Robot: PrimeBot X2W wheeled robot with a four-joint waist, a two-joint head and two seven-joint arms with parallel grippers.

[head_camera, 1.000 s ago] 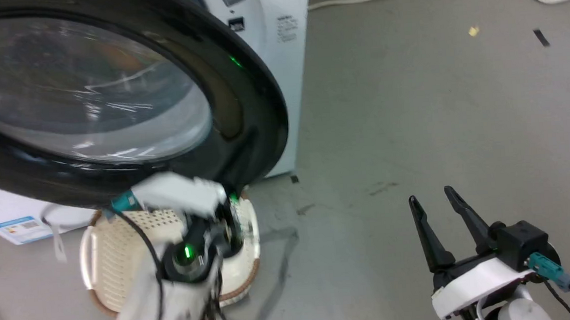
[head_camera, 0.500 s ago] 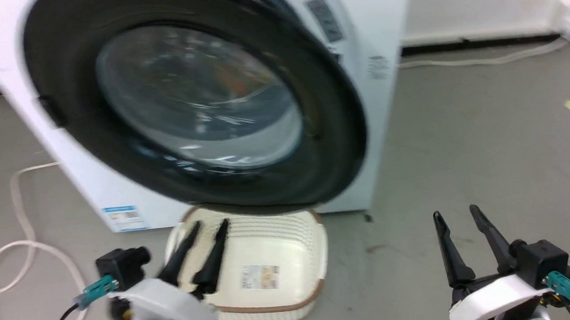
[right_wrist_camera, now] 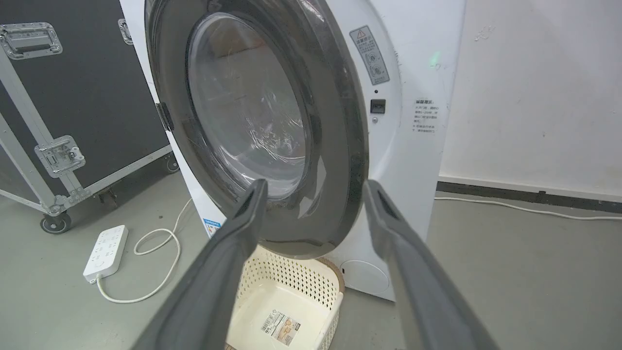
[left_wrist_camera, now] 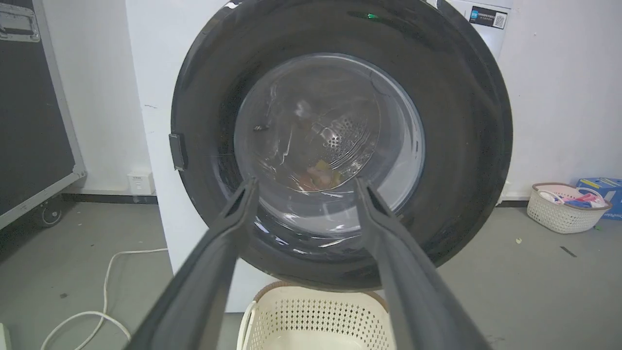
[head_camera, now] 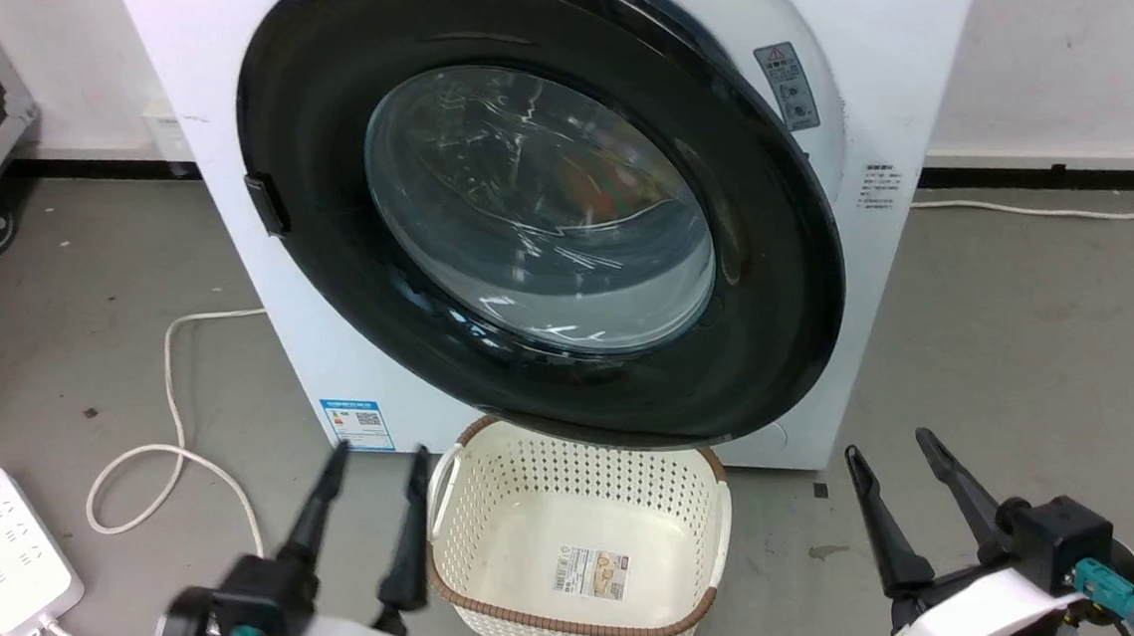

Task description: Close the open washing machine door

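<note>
The washing machine (head_camera: pixel 907 35) is a big white front-loader with a blue label low on its front. Its washing machine door (head_camera: pixel 321 225) has a wide glossy black rim and a bulging glass centre. It is hinged on the left and stands slightly ajar, its right edge a little off the white front, as the right wrist view shows on the door (right_wrist_camera: pixel 335 121). My left gripper (head_camera: pixel 378 455) is open at the lower left, apart from the door. My right gripper (head_camera: pixel 886 443) is open at the lower right, holding nothing. The left wrist view looks straight at the door (left_wrist_camera: pixel 461 121) between open fingers.
A cream perforated basket (head_camera: pixel 538 480) stands on the floor under the door's lower rim. A white power strip (head_camera: pixel 0 552) and its looped cable (head_camera: pixel 173 385) lie at the left. A black flight case on castors (right_wrist_camera: pixel 58 97) stands left of the machine. Bare grey floor lies to the right.
The head camera has pulled back and turned, so the whole machine front shows. My left gripper came away from the door's lower rim to the lower left. The door lies nearer the machine.
</note>
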